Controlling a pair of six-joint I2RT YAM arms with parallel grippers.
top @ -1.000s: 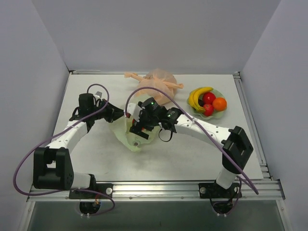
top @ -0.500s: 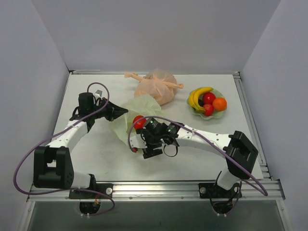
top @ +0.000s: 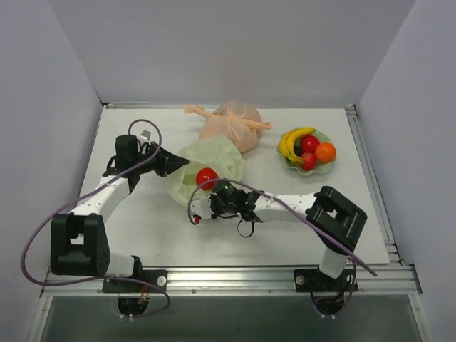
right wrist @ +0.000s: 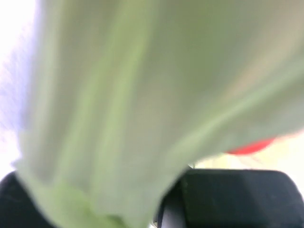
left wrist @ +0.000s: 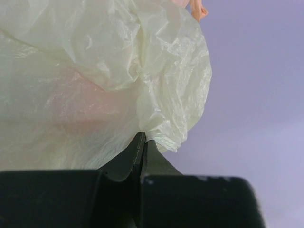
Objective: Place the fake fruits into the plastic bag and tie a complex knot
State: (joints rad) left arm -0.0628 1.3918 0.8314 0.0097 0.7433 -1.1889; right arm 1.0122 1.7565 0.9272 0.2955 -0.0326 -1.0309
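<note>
The pale green plastic bag [top: 214, 157] lies puffed up at the table's middle, with one red fake fruit [top: 206, 177] showing at its near side. My left gripper [top: 173, 164] is shut on the bag's left edge; in the left wrist view its fingertips [left wrist: 143, 137] pinch a fold of the bag [left wrist: 95, 71]. My right gripper [top: 199, 211] lies low at the bag's near edge, shut. In the right wrist view blurred green film of the bag [right wrist: 142, 95] covers its jaws, with a sliver of red fruit [right wrist: 249, 147] behind. Bananas [top: 293, 141], two red fruits [top: 309, 144] and an orange one [top: 325, 152] lie apart at the right.
Those fruits rest in a pale green wavy-edged dish [top: 315, 171] at the back right. A knotted peach-orange bag [top: 231, 127] lies just behind the green bag. Grey walls stand on three sides, and a metal rail [top: 370, 178] runs along the table's right edge.
My right gripper moved down and closed on the bag's film. The bag spread wider and rounder, and the red fruit now shows in it. The left gripper held still.
</note>
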